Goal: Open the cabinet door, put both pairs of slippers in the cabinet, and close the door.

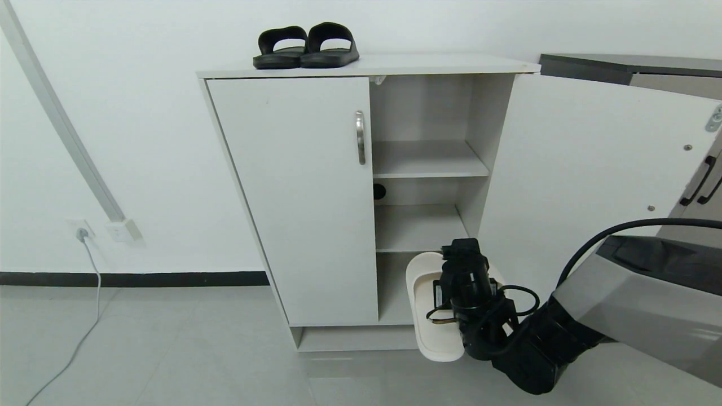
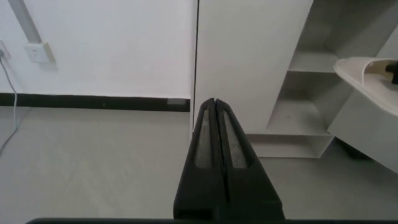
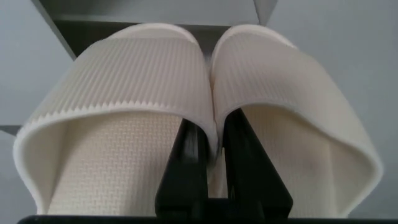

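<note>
The right gripper (image 3: 216, 140) is pinching both white slippers (image 3: 124, 87) at once. Its fingers (image 3: 186, 168) are squeezed nearly together on the two inner strap edges, with one slipper hanging to either side of them. Straight ahead of the fingers the bottom compartment (image 1: 395, 304) of the cabinet (image 1: 440, 63) is waiting. The toes are sitting at its mouth and the heels are poking out behind.

The way to do this well, I'd say, is to hold the pair level and low so the straps are passing under the shelf (image 1: 420, 225) above the fingers. The pair should be steering between the closed door (image 1: 293, 197) on one side and the open door (image 1: 586, 169) on the other. It should be going deep, since heels left overhanging would be blocking the door later. The fingers should be letting go only once the soles are resting on the board.

High above the fingers, the black slippers (image 1: 306, 48) are sitting side by side on the cabinet top, not yet handled. Well off to the left, the left gripper (image 2: 215, 118) is hanging with its tips pressed together on nothing.

Below it all a grey tiled floor (image 1: 169, 349) is running up to a white wall (image 1: 141, 141), with a socket (image 1: 82, 230) and its cable low down.
</note>
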{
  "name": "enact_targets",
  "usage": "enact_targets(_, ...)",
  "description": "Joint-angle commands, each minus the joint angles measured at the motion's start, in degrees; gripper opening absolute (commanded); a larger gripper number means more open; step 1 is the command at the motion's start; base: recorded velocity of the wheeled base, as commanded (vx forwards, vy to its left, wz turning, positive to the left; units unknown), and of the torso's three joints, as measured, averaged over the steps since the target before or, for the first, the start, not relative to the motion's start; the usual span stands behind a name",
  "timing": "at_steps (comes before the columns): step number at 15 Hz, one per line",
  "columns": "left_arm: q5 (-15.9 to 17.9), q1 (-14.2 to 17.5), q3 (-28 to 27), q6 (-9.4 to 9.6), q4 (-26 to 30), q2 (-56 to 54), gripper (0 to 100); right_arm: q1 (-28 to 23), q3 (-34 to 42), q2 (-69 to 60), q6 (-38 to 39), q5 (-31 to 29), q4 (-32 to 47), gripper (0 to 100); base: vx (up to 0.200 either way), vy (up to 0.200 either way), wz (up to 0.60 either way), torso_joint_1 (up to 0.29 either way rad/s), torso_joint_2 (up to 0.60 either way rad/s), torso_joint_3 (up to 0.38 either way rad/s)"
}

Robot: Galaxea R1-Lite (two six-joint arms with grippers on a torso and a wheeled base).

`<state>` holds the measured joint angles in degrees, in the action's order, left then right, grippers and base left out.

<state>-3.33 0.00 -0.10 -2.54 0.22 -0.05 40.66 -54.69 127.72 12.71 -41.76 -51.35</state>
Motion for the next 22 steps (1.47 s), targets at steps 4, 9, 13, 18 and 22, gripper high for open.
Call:
enact_targets(4, -0.01, 0.0, 0.01, -1.6, -0.04, 0.14, 0, 2.32, -0.68, 1.74, -0.76, 4.94, -2.88, 0, 0.0, 0.0, 0.0, 0.0, 0.0, 0.0)
enact_targets(9, -0.01, 0.0, 0.01, -1.77, -0.13, 0.14, 0, 2.67, -4.46, 4.91, -1.29, 6.35, -3.5, 0, 0.0, 0.0, 0.0, 0.0, 0.0, 0.0)
enact_targets(13, -0.01, 0.0, 0.01, -1.77, -0.13, 0.14, 0, 2.5, -4.64, 5.79, -1.29, 6.26, -3.5, 0, 0.0, 0.0, 0.0, 0.0, 0.0, 0.0)
enact_targets(18, 0.08, 0.0, 0.01, -1.77, -0.13, 0.14, 0, 2.06, -4.73, 5.87, -1.46, 5.55, -3.32, 0, 0.0, 0.0, 0.0, 0.0, 0.0, 0.0)
enact_targets(22, 0.08, 0.0, 0.01, -1.77, -0.13, 0.14, 0, 1.71, -4.64, 6.22, -1.46, 5.38, -3.32, 0, 0.0, 0.0, 0.0, -0.001, 0.0, -0.113)
